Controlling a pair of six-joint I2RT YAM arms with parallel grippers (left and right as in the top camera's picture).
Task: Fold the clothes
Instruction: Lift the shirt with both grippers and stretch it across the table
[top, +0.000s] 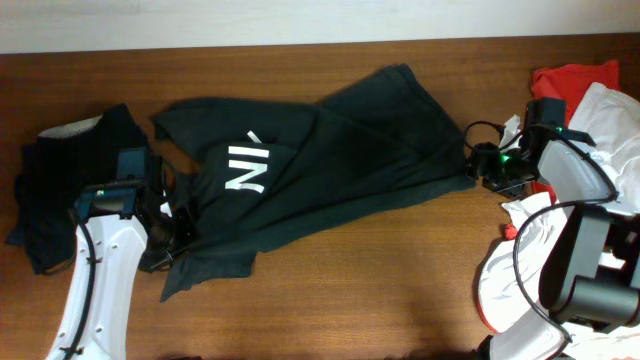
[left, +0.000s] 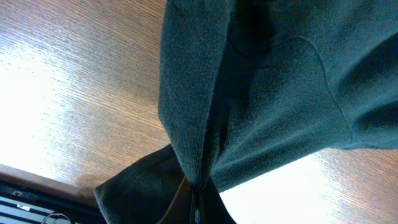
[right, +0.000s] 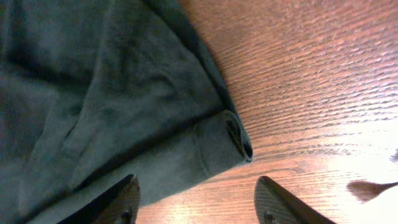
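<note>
Both my claws are at the black T-shirt (top: 340, 150): left gripper (left: 198, 198) pinches soft, limp cloth; right gripper (right: 198, 199) is part open, empty. Hem corner (right: 233, 140) seems the best grip

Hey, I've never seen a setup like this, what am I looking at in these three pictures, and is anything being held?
These are two robot arms at a wooden table, each ending in a two-finger gripper. The wide picture comes from a camera fixed above the table; the other two come from cameras on the arms' wrists.

A large black T-shirt with white lettering lies crumpled across the middle. A dark garment sits at the far left, and red and white clothes are piled at the right.

The left gripper is pinching a fold of the black shirt: its wrist view shows cloth bunched right at the fingers. The right gripper is open, its two fingers spread just short of the shirt's hemmed corner, holding nothing.
</note>
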